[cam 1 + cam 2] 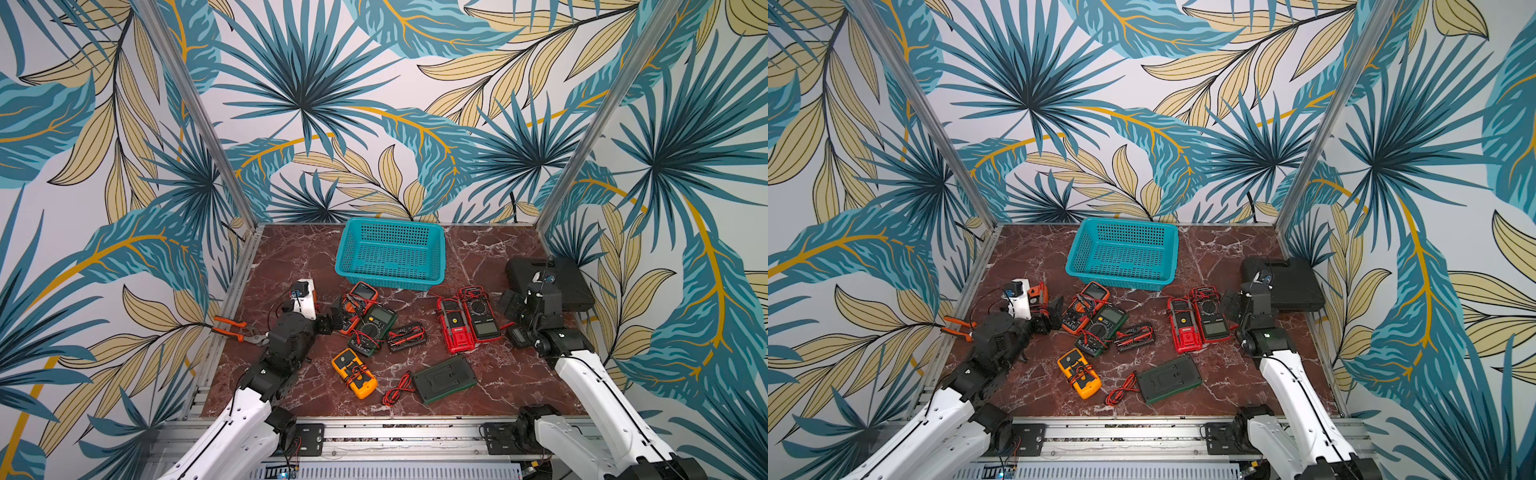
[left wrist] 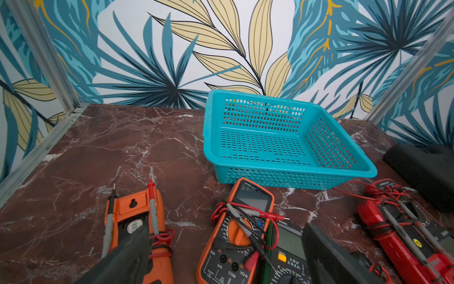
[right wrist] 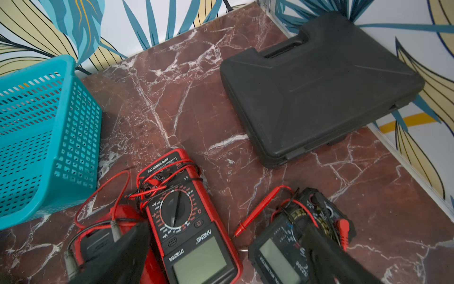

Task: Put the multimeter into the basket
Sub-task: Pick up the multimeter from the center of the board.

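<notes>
The teal basket (image 1: 388, 286) (image 1: 1121, 282) stands empty at the back middle of the marble table. In front of it lie several multimeters: an orange one (image 1: 360, 299) (image 2: 235, 233) overlapping a green one (image 1: 374, 328), a yellow one (image 1: 354, 373), a red one (image 1: 482, 312) (image 3: 191, 226) and a small black one (image 3: 277, 255). My left gripper (image 1: 332, 320) (image 2: 227, 255) hovers open, low over the orange multimeter. On the other side my right gripper (image 1: 513, 316) (image 3: 228, 248) is open too, straddling the gap between the red and black multimeters. Neither holds anything.
A black hard case (image 1: 552, 286) (image 3: 317, 86) lies at the back right. Orange-handled pliers (image 1: 237, 328) rest on the left frame rail. A face-down green unit (image 1: 444, 378) and loose red-black leads (image 1: 397, 390) lie near the front. Patterned walls close three sides.
</notes>
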### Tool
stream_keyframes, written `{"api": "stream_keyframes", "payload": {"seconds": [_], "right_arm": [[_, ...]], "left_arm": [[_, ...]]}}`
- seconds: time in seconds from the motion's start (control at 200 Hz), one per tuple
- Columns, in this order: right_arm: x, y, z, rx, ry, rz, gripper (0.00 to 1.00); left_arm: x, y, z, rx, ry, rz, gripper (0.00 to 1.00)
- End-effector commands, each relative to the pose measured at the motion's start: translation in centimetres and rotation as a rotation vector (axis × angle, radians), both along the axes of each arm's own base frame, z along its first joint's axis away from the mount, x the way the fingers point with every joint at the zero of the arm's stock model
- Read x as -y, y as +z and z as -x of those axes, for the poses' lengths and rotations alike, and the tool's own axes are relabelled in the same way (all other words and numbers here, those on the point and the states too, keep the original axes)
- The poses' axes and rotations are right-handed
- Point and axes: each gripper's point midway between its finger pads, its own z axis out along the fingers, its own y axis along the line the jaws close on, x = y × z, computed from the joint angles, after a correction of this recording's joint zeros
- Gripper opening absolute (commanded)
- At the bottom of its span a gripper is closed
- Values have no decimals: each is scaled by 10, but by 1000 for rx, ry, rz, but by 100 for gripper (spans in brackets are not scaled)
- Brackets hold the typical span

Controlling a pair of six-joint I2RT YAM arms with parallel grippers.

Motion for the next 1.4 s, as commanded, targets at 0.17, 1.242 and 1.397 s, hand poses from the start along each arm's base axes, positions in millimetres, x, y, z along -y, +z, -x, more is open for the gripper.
{"api": "stream_keyframes", "payload": {"seconds": [0.17,1.242,1.397], "right_arm": [[-21,-4,21,-111,23,-14,99],[-124,-40,-10,-395,317,68,99],[-127,-44,-14,-414,330,79,99]], "left_arm": [[39,10,1,6,-31,-94,100],[71,-20,-24,-92,10,-80,100],[62,-33,-23,-130,56,-94,100]]}}
